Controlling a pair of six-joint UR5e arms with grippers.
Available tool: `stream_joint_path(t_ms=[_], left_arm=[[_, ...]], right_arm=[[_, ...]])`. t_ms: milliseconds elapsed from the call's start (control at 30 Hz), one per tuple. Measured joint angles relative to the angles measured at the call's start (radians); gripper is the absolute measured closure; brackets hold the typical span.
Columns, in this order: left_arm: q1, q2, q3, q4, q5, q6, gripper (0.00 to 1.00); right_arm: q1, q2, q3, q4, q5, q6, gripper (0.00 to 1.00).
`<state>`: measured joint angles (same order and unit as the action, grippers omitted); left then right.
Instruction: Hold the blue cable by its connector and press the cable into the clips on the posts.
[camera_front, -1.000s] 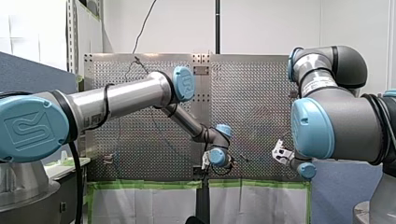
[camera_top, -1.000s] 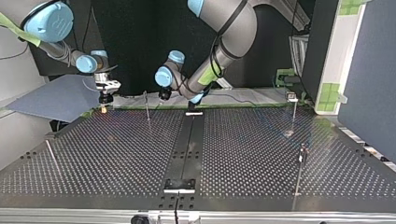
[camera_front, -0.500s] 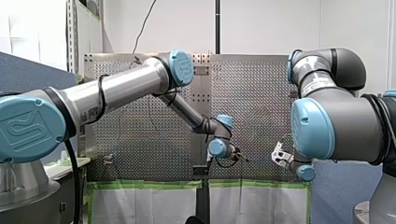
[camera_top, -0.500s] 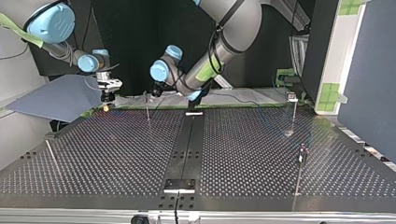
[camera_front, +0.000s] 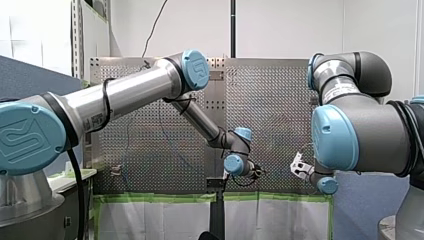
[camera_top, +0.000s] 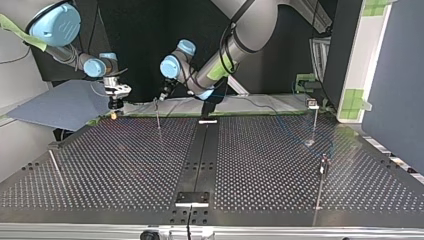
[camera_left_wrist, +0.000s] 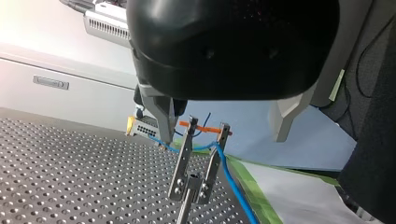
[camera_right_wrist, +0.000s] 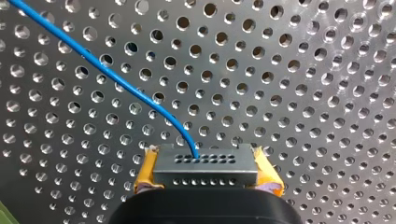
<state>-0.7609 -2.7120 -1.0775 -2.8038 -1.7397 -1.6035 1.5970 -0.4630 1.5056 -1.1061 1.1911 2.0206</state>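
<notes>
While the right gripper (camera_right_wrist: 205, 179) clamps its yellow pads (camera_right_wrist: 145, 176) on the two ends of the grey connector (camera_right_wrist: 205, 163), the blue cable (camera_right_wrist: 116, 77) leaves the connector's face and runs off ahead of it over the perforated table (camera_right_wrist: 303, 93). From across the table, that gripper hangs low over the far edge, at the top view's left.

Over at the left gripper (camera_left_wrist: 222, 139), the metal fingers (camera_left_wrist: 161, 114) stand wide apart and grip nothing. They straddle the top of a thin post (camera_top: 158, 116) that carries a forked metal clip (camera_left_wrist: 186, 161) with a small orange piece (camera_left_wrist: 201, 127) above it. The cable comes in from the connector beyond, passes right by the tip of one finger, crosses the clip near its top and meets the further prong. From there it drops toward the table beside the post. Whether it sits fully down between the prongs, I cannot tell from where I stand.

Three more posts stand well apart on the table, two of them (camera_top: 314, 125) at the top view's right and one (camera_top: 55, 167) at its left.
</notes>
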Motion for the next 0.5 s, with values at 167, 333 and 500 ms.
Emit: stream_joint_path(t_ms=[167, 333, 500], left_arm=[[-0.008, 0.0, 0.0, 0.027, -0.002, -0.01, 0.0], [-0.017, 0.0, 0.0, 0.059, -0.007, -0.025, 0.0], [-0.022, -0.001, -0.008, 0.071, -0.016, -0.031, 0.0]], right_arm=[[0.0, 0.0, 0.0, 0.0, -0.001, 0.0, 1.0], [0.0, 0.0, 0.0, 0.0, -0.002, 0.001, 1.0], [0.0, 0.001, 0.0, -0.001, -0.003, 0.001, 1.0]])
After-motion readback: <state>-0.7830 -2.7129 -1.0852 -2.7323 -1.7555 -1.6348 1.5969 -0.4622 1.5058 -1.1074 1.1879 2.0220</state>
